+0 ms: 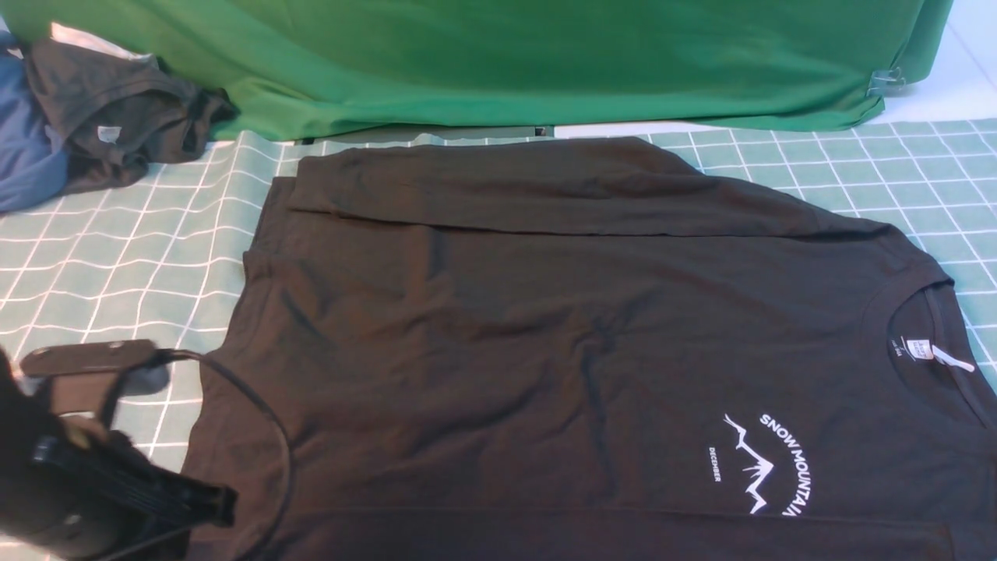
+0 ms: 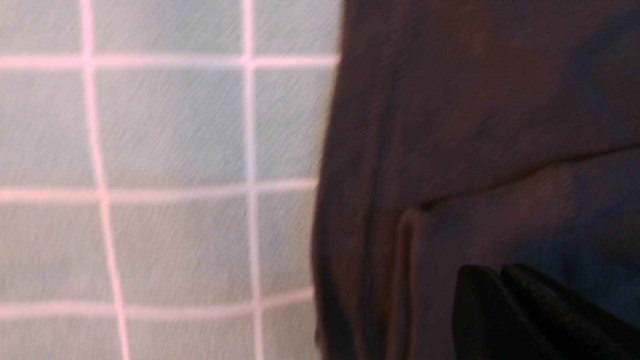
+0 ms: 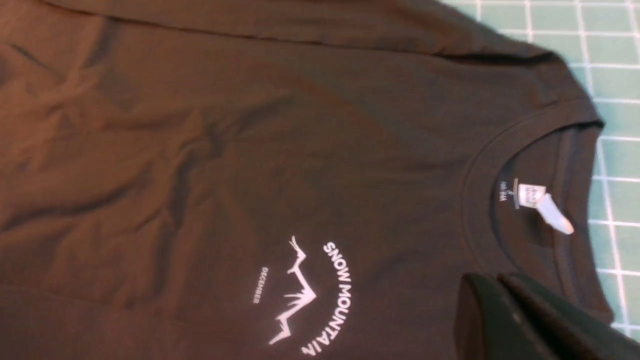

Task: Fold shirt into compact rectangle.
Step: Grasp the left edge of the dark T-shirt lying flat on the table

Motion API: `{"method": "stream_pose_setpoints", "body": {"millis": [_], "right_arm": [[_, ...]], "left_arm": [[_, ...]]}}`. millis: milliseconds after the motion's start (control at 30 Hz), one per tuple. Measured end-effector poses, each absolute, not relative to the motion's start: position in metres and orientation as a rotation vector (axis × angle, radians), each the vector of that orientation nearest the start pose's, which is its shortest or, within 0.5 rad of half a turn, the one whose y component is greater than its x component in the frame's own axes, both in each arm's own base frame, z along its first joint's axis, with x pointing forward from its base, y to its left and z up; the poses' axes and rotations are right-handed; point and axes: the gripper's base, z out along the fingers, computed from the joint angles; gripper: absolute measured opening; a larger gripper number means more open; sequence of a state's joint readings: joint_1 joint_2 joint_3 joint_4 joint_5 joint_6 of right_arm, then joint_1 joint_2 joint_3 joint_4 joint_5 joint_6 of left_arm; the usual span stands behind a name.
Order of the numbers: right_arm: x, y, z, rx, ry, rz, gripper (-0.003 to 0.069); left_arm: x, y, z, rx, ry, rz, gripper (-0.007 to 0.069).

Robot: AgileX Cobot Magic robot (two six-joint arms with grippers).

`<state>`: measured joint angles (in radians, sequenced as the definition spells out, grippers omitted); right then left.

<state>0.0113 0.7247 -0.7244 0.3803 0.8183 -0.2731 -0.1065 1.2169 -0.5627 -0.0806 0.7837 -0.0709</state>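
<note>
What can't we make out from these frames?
Shirt: near side and collar end are cut off by the front view's bottom and right edges.
Left claw: shut on nothing, but the left wrist view is blurred.
Right claw: outside the front view; the right wrist view doesn't show whether it touches the cloth.
Neck tag: print too small to read.

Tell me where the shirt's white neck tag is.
Front view: the white neck tag lies far right, inside the shirt's round collar, beyond the SNOW MOUNTAIN print.
</note>
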Motion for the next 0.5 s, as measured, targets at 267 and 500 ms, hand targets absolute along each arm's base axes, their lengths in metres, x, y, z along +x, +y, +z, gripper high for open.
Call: {"method": "stream_pose_setpoints", "body": {"millis": [267,500], "right_arm": [[0.132,0.027,0.327,-0.135,2.212,0.344,0.0026],[0.132,0.027,0.327,-0.131,2.207,0.346,0.0028]], "left_arm": [[0.190,-0.035,0.176,0.076,2.986,-0.037,0.0027],[0.193,-0.035,0.170,0.109,3.002,-0.006,0.0260]]}}
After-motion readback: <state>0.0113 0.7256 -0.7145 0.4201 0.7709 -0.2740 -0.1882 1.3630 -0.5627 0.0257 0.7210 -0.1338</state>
